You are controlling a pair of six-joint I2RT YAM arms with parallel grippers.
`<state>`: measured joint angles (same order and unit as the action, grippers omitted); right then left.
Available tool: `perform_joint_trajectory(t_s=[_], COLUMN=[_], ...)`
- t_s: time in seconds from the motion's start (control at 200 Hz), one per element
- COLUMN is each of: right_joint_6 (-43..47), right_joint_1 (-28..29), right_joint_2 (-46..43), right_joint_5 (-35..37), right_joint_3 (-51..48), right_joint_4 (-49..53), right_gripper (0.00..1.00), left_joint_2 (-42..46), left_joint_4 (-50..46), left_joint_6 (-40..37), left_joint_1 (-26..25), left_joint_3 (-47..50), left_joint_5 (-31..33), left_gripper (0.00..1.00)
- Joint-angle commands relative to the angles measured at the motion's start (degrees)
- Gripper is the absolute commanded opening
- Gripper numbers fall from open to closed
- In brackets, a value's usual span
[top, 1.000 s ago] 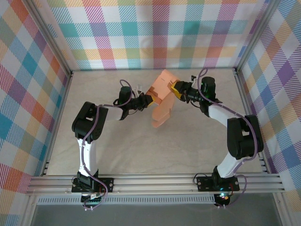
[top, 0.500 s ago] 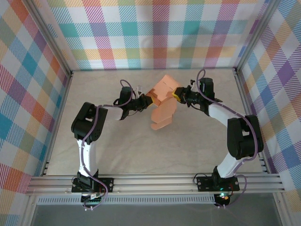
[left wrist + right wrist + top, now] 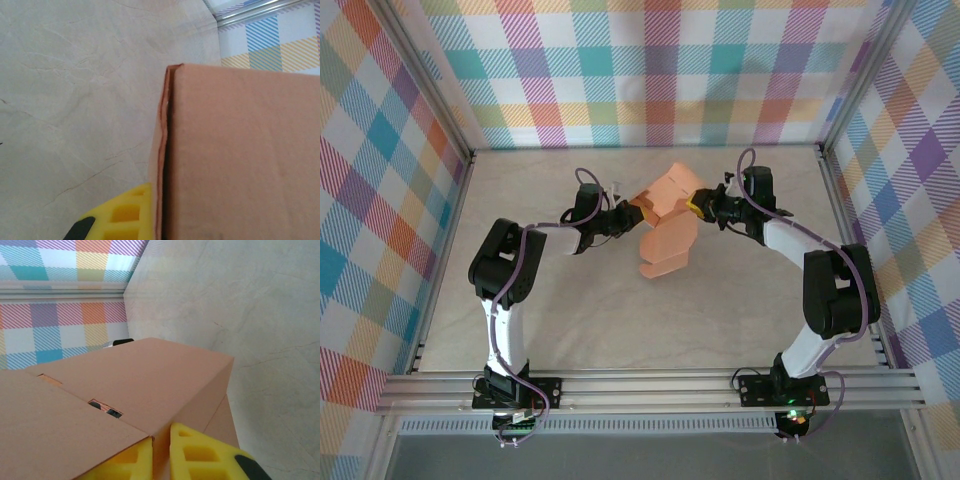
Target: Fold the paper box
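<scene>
1. Since a second ago the right gripper (image 3: 693, 204) has drawn slightly toward the near edge and closed on the paper box (image 3: 670, 198). The box's upper part has come down with it, and the left gripper (image 3: 632, 211) has kept its place.
2. In the top view the salmon-orange paper box sits between the two grippers, nearer the far edge of the surface (image 3: 570, 310) than the near one and about midway between its left and right edges.
3. Its upper part is a partly formed shell. A long flap (image 3: 667, 250) reaches from it toward the near edge. Whether the flap's end touches the surface cannot be told.
4. In the right wrist view the folded card shows a sharp corner and a small slot (image 3: 105, 410) in one panel.
5. The right gripper is clamped on the box's right side. Its two yellow fingers (image 3: 200, 455) stand close together with a thin wall of card between them.
6. The left gripper is closed on the box's left edge. In the left wrist view one yellow finger (image 3: 120, 215) lies against the doubled card edge.
7. Plaid walls (image 3: 650, 70) on aluminium rails stand at the left, far and right edges.
</scene>
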<state>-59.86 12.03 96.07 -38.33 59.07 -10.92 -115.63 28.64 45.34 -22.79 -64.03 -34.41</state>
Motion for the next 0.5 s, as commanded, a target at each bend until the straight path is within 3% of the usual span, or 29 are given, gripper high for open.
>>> perform_joint_trajectory(t_s=[0.0, 0.065, 0.16, 0.335, 0.495], right_joint_6=[1.4, 1.8, 3.3, 6.5, 13.1], right_joint_1=[0.3, 0.2, -0.3, -0.5, 0.9], right_joint_2=[-2.0, -3.0, -5.7, -12.5, -17.6], right_joint_5=[-0.7, -0.2, 2.6, 12.5, 22.2], right_joint_3=[1.5, 1.3, 0.6, 1.0, 5.8], right_joint_4=[0.4, -0.1, 1.0, 8.5, 17.9], right_gripper=[0.22, 0.36, 0.45, 0.57, 0.62], left_joint_2=[2.4, 2.3, 2.3, 0.9, -0.3], left_joint_4=[0.8, 0.8, 0.6, 1.4, 4.0], left_joint_6=[-0.9, -0.9, -0.7, 0.6, 1.9], left_joint_1=[-0.5, -0.5, -0.4, -0.3, -0.3], left_joint_3=[-1.1, -1.1, -1.0, -0.9, -0.7], left_joint_5=[-1.0, -0.9, -0.2, 2.0, 4.7], left_gripper=[0.00, 0.00, 0.00, 0.00, 0.00])
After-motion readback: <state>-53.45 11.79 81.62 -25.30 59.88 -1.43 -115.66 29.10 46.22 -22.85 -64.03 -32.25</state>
